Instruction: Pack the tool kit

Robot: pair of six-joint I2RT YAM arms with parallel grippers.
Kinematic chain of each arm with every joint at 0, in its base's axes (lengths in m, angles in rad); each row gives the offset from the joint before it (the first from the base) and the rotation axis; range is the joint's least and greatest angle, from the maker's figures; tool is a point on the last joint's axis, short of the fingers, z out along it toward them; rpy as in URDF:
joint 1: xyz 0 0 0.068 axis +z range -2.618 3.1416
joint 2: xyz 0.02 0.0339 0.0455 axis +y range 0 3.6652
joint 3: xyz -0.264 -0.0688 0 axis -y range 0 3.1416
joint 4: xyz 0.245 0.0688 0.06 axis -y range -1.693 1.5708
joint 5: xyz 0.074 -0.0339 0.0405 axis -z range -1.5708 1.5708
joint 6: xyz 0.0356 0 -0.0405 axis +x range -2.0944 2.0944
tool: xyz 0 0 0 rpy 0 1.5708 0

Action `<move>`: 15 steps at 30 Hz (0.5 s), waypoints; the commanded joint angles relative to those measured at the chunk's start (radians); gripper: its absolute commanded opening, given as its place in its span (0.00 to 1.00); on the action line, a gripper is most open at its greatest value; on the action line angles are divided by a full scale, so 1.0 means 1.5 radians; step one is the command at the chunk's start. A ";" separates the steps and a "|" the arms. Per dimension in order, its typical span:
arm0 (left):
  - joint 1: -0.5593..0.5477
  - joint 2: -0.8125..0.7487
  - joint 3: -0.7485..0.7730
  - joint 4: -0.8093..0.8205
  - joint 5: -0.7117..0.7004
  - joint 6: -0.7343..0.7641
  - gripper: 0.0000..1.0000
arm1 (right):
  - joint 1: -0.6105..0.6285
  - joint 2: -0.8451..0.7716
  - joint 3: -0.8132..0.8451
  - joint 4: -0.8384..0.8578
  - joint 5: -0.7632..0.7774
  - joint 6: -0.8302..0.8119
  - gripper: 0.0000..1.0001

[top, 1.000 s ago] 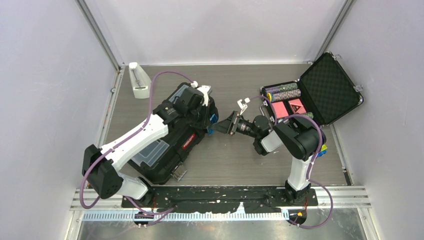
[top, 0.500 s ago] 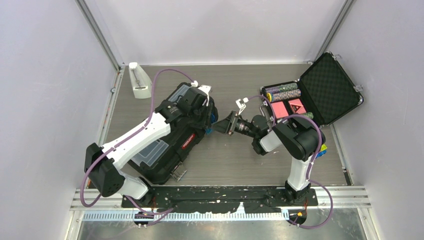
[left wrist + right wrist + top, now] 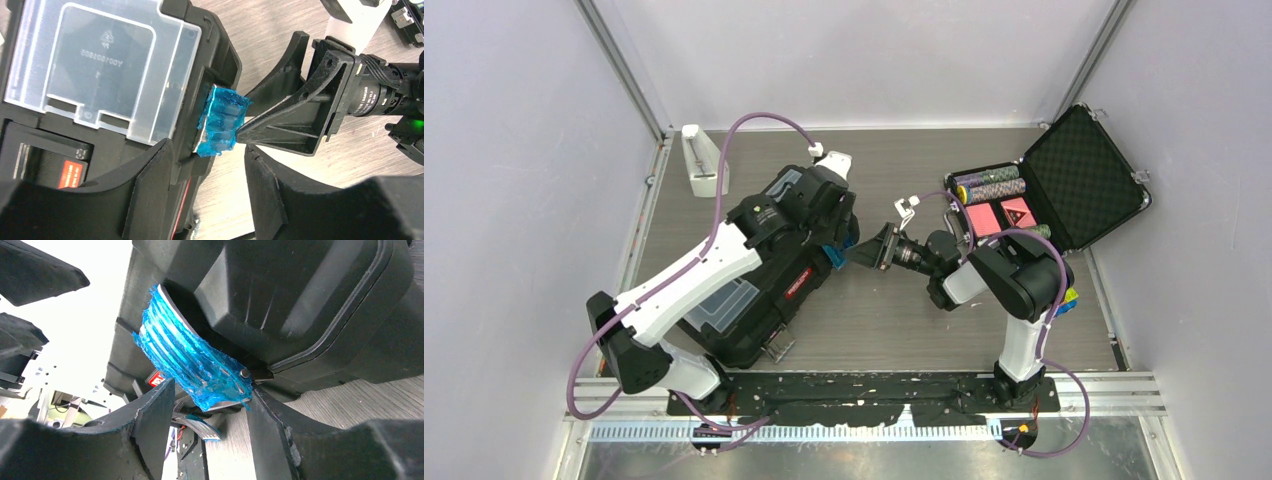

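- Left pincer [image 3: 207,152] is hovering open, empty.
- Right pincer [image 3: 210,387] is straddling the blue latch [image 3: 222,120], half-open; grip unclear.
- Its tip could be slipping off, leaving the toolbox [image 3: 769,315] unlatched.

Black toolbox [image 3: 769,312] shut, lying flat; blue latch [image 3: 220,122] sticking out
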 commanded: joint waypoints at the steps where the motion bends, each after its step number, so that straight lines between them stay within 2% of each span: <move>1: -0.010 -0.001 0.029 -0.018 -0.036 0.022 0.52 | 0.016 -0.004 0.021 0.113 -0.027 0.006 0.58; 3: -0.011 0.013 0.025 -0.010 -0.015 0.019 0.46 | 0.015 -0.003 0.020 0.113 -0.027 0.007 0.58; 8: -0.011 0.053 0.015 0.007 -0.004 0.022 0.37 | 0.015 -0.001 0.005 0.112 -0.026 0.009 0.58; 15: -0.011 0.092 0.012 0.020 -0.069 0.031 0.30 | 0.015 0.006 -0.014 0.112 -0.020 0.003 0.57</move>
